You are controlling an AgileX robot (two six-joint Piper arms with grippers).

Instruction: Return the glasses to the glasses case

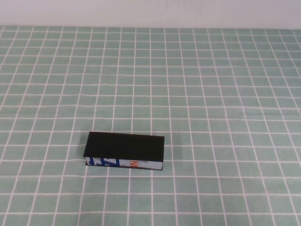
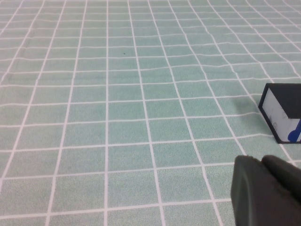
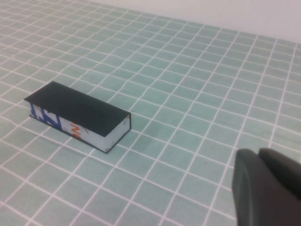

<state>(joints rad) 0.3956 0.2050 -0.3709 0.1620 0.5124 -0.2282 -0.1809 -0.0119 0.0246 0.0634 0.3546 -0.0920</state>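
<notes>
1. from the high view i see the glasses case (image 1: 125, 149) lying shut on the surface (image 1: 225, 94), a green cloth with a white grid, in the near part a little left of centre.
2. its black flap lid faces up and the white front edge with blue and orange print faces my side.
3. i cannot see the glasses in any view.
4. the left gripper (image 2: 266, 192) shows only in its own wrist view, as dark fingers pressed together, so i read it as closed on nothing; it hangs over bare cloth with one end of the case near it.
5. the right gripper (image 3: 266, 188) is likewise closed and empty, hanging above the cloth well apart from the case, whose printed edge shows in that view.
6. neither arm shows in the high view.
</notes>
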